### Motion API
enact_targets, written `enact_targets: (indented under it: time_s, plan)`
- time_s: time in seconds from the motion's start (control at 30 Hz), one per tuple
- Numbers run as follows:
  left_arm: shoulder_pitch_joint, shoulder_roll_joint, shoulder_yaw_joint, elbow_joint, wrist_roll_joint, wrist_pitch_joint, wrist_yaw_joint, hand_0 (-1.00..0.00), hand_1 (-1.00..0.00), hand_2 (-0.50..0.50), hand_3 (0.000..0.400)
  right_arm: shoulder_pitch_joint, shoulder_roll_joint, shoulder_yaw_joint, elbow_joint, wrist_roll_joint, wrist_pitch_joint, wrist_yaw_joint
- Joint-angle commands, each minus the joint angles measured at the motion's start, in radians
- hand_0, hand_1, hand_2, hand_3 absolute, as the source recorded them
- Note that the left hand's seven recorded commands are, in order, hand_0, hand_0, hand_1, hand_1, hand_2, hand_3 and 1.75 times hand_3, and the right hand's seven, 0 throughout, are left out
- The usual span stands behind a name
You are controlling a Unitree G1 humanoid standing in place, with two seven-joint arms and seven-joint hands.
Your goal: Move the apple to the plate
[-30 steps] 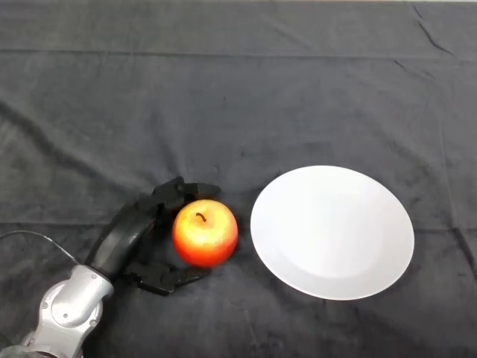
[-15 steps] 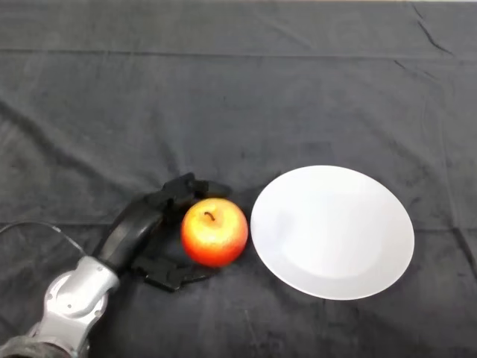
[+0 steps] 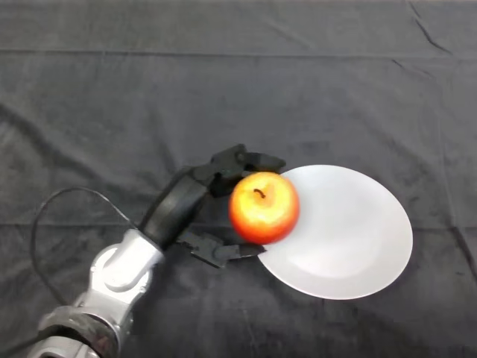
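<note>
A red and yellow apple [image 3: 264,207] with a dark stem sits in my left hand [image 3: 195,195], whose fingers curl over its far side while the thumb wraps under its near side. The apple hangs over the left rim of the white plate [image 3: 350,239], which lies on the dark cloth right of centre. My silver-grey forearm [image 3: 119,272] comes in from the lower left. Whether the apple touches the plate cannot be told from this view.
Wrinkled dark cloth [image 3: 223,89] covers the whole table around the plate and the arm.
My hand has carried the apple to the right and away from me, from the cloth left of the plate to over the plate's left rim. The plate has stayed put.
</note>
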Motion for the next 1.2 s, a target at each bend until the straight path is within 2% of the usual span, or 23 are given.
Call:
enact_targets:
  time_s: [0.03, 0.53, 0.57, 0.6, 0.63, 0.67, 0.7, 0.73, 0.8, 0.83, 0.87, 0.9, 0.93, 0.97, 1.0, 1.03, 1.07, 1.2]
  plan:
    - [-0.086, -0.009, -0.041, -0.008, 0.002, -0.021, 0.027, -1.0, -1.0, 0.0, 0.4, -0.012, -0.021, -0.004, -0.001, 0.0188, -0.007, 0.002]
    - [-0.102, 0.001, -0.284, -0.043, 0.052, 0.049, 0.136, -1.0, -0.98, -0.01, 0.4, -0.012, -0.022, -0.0044, 0.001, 0.0188, -0.007, 0.003]
    - [-0.1, 0.005, -0.296, -0.044, 0.058, 0.054, 0.143, -1.0, -0.91, -0.05, 0.4, -0.012, -0.022, -0.0044, 0.001, 0.0188, -0.007, 0.003]
    - [-0.098, 0.008, -0.305, -0.044, 0.063, 0.059, 0.149, -1.0, -0.89, -0.05, 0.4, -0.012, -0.022, -0.0044, 0.001, 0.0188, -0.007, 0.0031]
    - [-0.097, 0.01, -0.314, -0.045, 0.067, 0.064, 0.154, -0.98, -0.87, -0.06, 0.394, -0.012, -0.022, -0.0044, 0.002, 0.0188, -0.007, 0.0031]
    - [-0.096, 0.012, -0.321, -0.045, 0.071, 0.07, 0.159, -0.94, -0.81, -0.06, 0.375, -0.012, -0.022, -0.0044, 0.002, 0.0188, -0.007, 0.0032]
    - [-0.095, 0.014, -0.329, -0.044, 0.075, 0.076, 0.165, -0.92, -0.7, -0.11, 0.367, -0.013, -0.022, -0.0044, 0.002, 0.0188, -0.007, 0.0032]
    - [-0.096, 0.016, -0.335, -0.044, 0.078, 0.082, 0.169, -0.91, -0.55, -0.18, 0.365, -0.013, -0.022, -0.0045, 0.002, 0.0188, -0.007, 0.0033]
    - [-0.096, 0.019, -0.346, -0.043, 0.084, 0.094, 0.178, -0.91, -0.45, -0.23, 0.364, -0.013, -0.022, -0.0045, 0.002, 0.0188, -0.007, 0.0033]
    - [-0.097, 0.02, -0.351, -0.043, 0.086, 0.1, 0.183, -0.88, -0.29, -0.3, 0.351, -0.013, -0.022, -0.0045, 0.002, 0.0188, -0.007, 0.0034]
    - [-0.098, 0.021, -0.355, -0.042, 0.089, 0.106, 0.187, -0.87, -0.22, -0.33, 0.35, -0.013, -0.022, -0.0045, 0.002, 0.0188, -0.008, 0.0034]
    - [-0.098, 0.021, -0.358, -0.042, 0.09, 0.11, 0.191, -0.84, -0.02, -0.41, 0.336, -0.013, -0.022, -0.0045, 0.002, 0.0187, -0.008, 0.0034]
    - [-0.1, 0.022, -0.363, -0.041, 0.093, 0.116, 0.196, -0.64, 0.0, -0.32, 0.254, -0.013, -0.022, -0.0045, 0.002, 0.0187, -0.008, 0.0035]
    - [-0.101, 0.023, -0.366, -0.041, 0.094, 0.121, 0.199, -0.6, 0.0, -0.3, 0.24, -0.013, -0.022, -0.0045, 0.002, 0.0187, -0.008, 0.0035]
    - [-0.102, 0.023, -0.368, -0.041, 0.095, 0.125, 0.203, -0.24, 0.0, -0.12, 0.097, -0.013, -0.022, -0.0046, 0.002, 0.0187, -0.008, 0.0035]
    - [-0.103, 0.024, -0.371, -0.04, 0.097, 0.13, 0.208, -0.18, 0.0, -0.09, 0.071, -0.013, -0.022, -0.0046, 0.002, 0.0187, -0.008, 0.0036]
    - [-0.104, 0.025, -0.373, -0.04, 0.098, 0.133, 0.212, 0.0, 0.0, 0.0, 0.0, -0.013, -0.022, -0.0046, 0.002, 0.0187, -0.008, 0.0036]
    - [-0.106, 0.029, -0.378, -0.039, 0.102, 0.142, 0.226, 0.0, 0.0, 0.0, 0.0, -0.013, -0.022, -0.0046, 0.002, 0.0186, -0.008, 0.0037]
